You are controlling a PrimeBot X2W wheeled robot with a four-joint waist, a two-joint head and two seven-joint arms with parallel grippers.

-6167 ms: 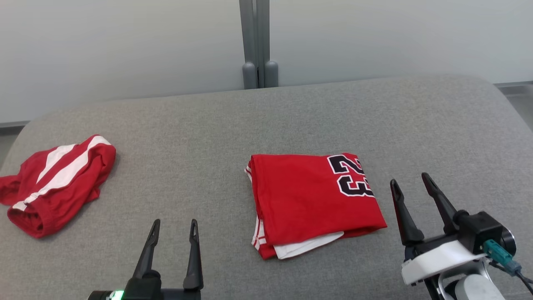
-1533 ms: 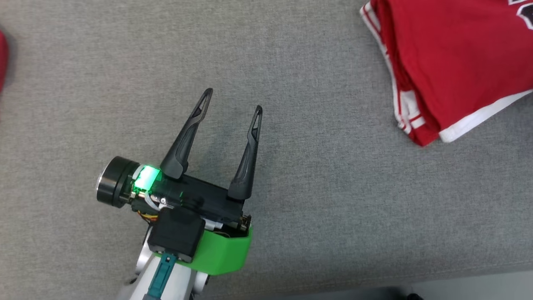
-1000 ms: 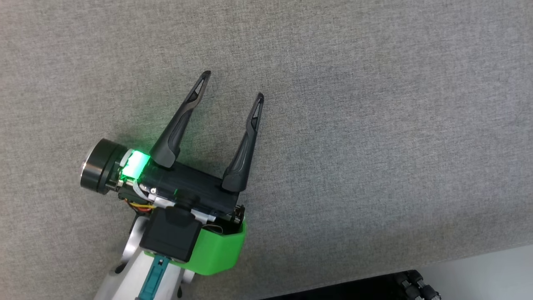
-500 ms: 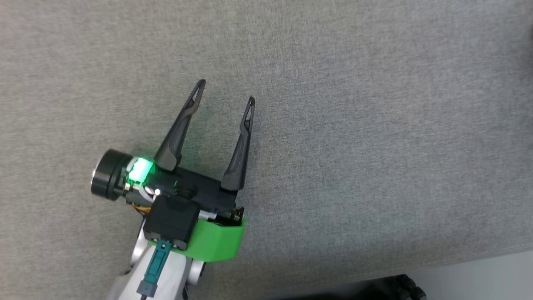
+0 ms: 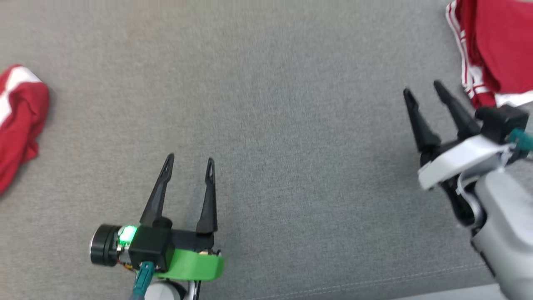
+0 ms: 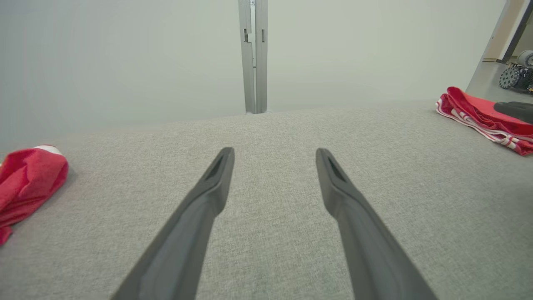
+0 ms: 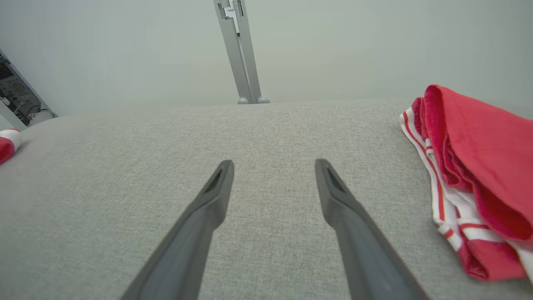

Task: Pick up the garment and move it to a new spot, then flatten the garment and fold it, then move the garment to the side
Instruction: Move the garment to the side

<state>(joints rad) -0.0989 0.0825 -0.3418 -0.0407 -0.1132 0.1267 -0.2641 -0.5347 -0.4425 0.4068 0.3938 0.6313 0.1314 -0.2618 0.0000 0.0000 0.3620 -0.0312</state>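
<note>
Firstly, left hand (image 5: 189,158): two long dark tapered fingers with slotted tips, spread apart, holding nothing, poised low over the grey woven-fabric desk (image 5: 291,125) at the near left. Fingers point away from the robot. A glossy green plastic cuff (image 5: 191,266) sits behind the black hand body, beside a lit green lamp (image 5: 127,233). In the left wrist view the hand (image 6: 275,151) frames bare cloth between its fingers.

Right hand (image 5: 421,86): same dark fingers, likewise parted and empty, angled slightly leftward at the far right. A white plastic cuff (image 5: 458,160) joins it to a pale grey forearm. In its own wrist view the hand (image 7: 273,162) lies just beside the folded garment without touching it.

Folded red jersey with white-and-red striped trim (image 5: 499,50): soft knit, layered flat, at the desk's right, close to the right hand's fingertips.

Crumpled red garment with a white stripe (image 5: 21,112): bunched loosely at the desk's left edge, well apart from both hands.

Grey metal post (image 6: 255,54): upright against a pale wall behind the desk.
</note>
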